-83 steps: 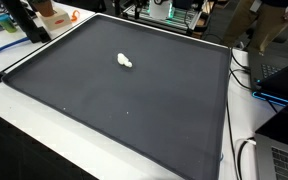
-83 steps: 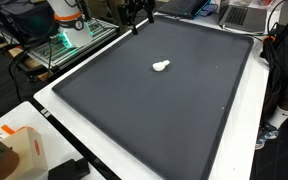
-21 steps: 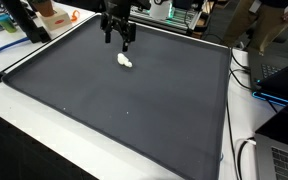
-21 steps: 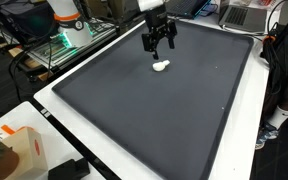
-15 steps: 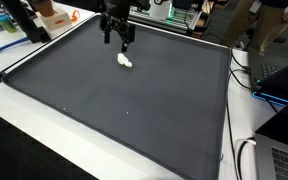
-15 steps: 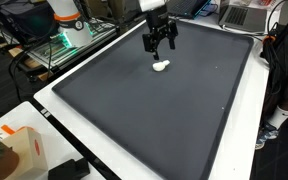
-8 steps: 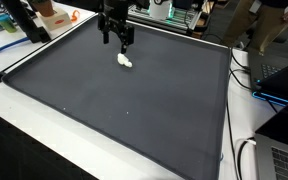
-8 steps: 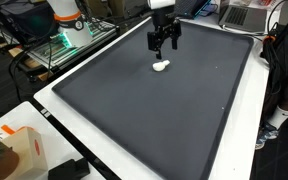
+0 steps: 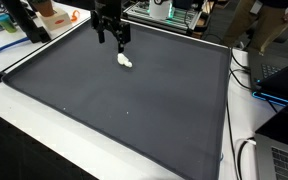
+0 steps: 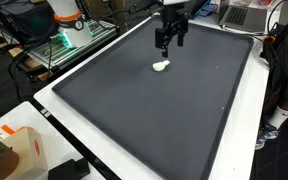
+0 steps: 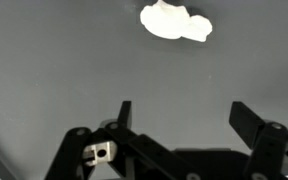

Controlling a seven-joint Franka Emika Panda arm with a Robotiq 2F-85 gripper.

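White lump on dark counter, untouched.
Hovering near with gripper, jaws wide, empty; approach stage, seemingly; next calls for centring over it, then lowering.

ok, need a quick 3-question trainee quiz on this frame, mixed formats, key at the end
1. Where does the white lump lie? A: on the dark mat. B: in a bowl. C: between the jaws.
2. True or false: the gripper is touching the lump.
3. Fill in: in the wrist view the jaws stand ___.
Key: 1 A; 2 false, they are apart; 3 open.
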